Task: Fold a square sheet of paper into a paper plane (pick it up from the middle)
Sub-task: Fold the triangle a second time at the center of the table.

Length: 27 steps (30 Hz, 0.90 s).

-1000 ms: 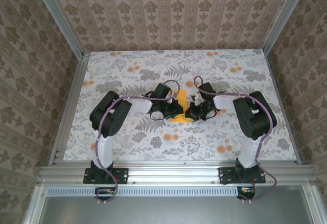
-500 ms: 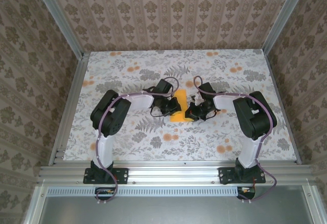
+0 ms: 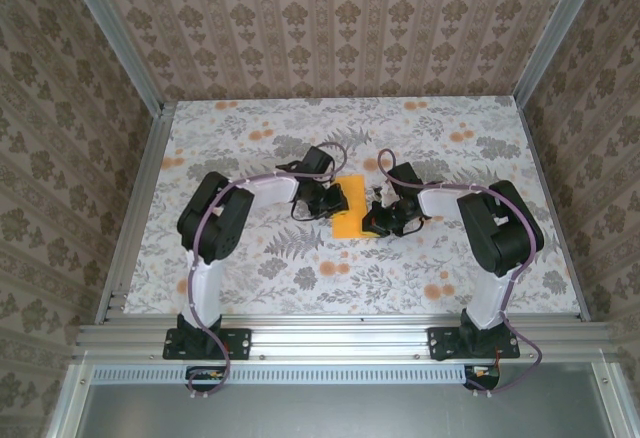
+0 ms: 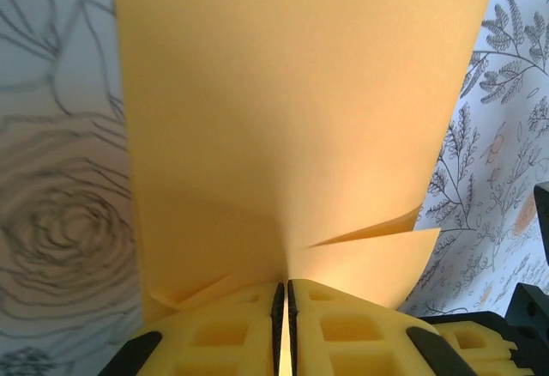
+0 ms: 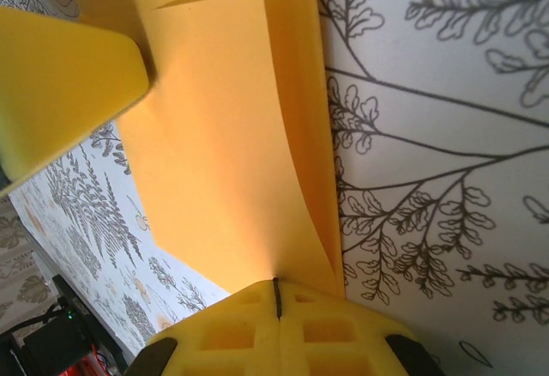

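From above, the left hand (image 3: 335, 201) and right hand (image 3: 374, 221) hide part of the folded bright orange-yellow paper sheet (image 3: 348, 223), whose far end both wrist views crop.

Fixed high above and behind the arm bases, tilted down and forward, far enough back to take in the whole floral table (image 3: 480, 158). Mounted on each wrist, pressed close, looking out past yellow finger pads (image 4: 223, 337) (image 5: 223, 337) along the tabletop. Shared across all three: the folded orange sheet of paper (image 3: 348, 222) (image 4: 292, 118) (image 5: 223, 153) mid-table.
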Motion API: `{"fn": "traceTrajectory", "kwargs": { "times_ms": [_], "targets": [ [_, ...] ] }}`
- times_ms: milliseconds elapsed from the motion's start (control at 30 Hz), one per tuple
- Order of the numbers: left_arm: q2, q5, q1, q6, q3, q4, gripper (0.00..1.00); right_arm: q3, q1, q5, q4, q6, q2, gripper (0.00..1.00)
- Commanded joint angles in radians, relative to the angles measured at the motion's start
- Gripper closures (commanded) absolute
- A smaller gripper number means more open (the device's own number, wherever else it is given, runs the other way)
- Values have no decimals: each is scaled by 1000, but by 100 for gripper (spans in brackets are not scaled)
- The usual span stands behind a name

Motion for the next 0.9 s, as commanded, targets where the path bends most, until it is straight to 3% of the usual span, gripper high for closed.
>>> {"fn": "traceTrajectory", "kwargs": {
  "times_ms": [0, 233, 500, 667, 867],
  "targets": [
    [38, -62, 59, 76, -57, 23, 85, -69, -5, 172, -167, -10, 38, 98],
    [25, -60, 116, 111, -149, 166, 84, -67, -5, 171, -171, -10, 38, 98],
    [-74, -59, 162, 178, -169, 171, 84, -66, -5, 173, -171, -12, 37, 98],
    [-139, -13, 128, 165, -171, 188, 83, -64, -4, 174, -171, -11, 36, 98],
    [-181, -2, 25, 118, -203, 203, 83, -63, -5, 175, -173, -10, 38, 98]
  ]
}}
